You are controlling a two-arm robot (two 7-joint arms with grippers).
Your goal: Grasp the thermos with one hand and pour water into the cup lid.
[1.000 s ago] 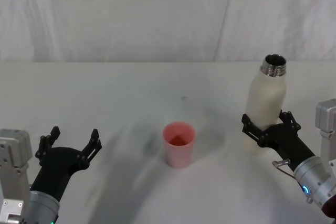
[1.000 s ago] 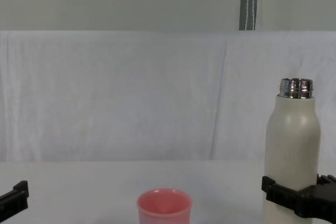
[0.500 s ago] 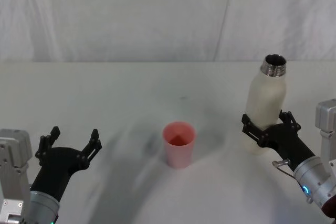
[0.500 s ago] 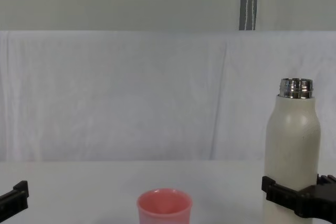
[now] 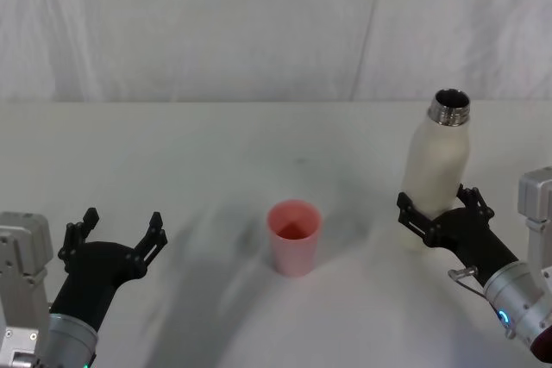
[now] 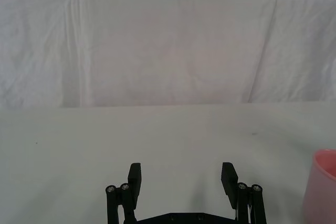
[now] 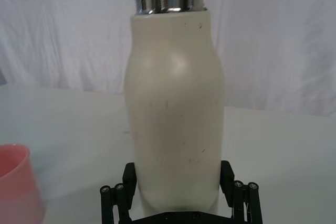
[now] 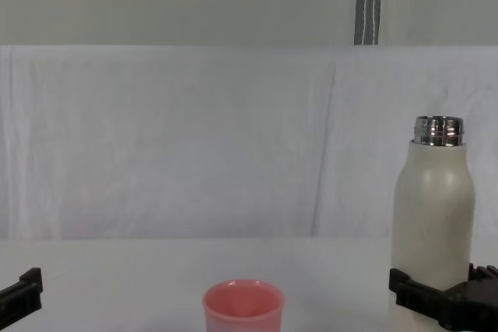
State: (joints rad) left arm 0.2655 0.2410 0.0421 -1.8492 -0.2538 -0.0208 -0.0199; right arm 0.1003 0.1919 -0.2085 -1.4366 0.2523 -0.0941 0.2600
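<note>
Right tool (image 5: 438, 206) surrounds thermos (image 5: 438, 170) base, right of cup lid (image 5: 294, 237)

The thermos (image 8: 433, 223) base is cut off by the chest view's lower edge. Whether the right gripper (image 5: 435, 213) fingers press the thermos is unclear.

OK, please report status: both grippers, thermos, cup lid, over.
Right gripper around the thermos low down, thermos upright on the table. Left gripper open, idle at near left. Cup lid upright at centre, path to it clear.
</note>
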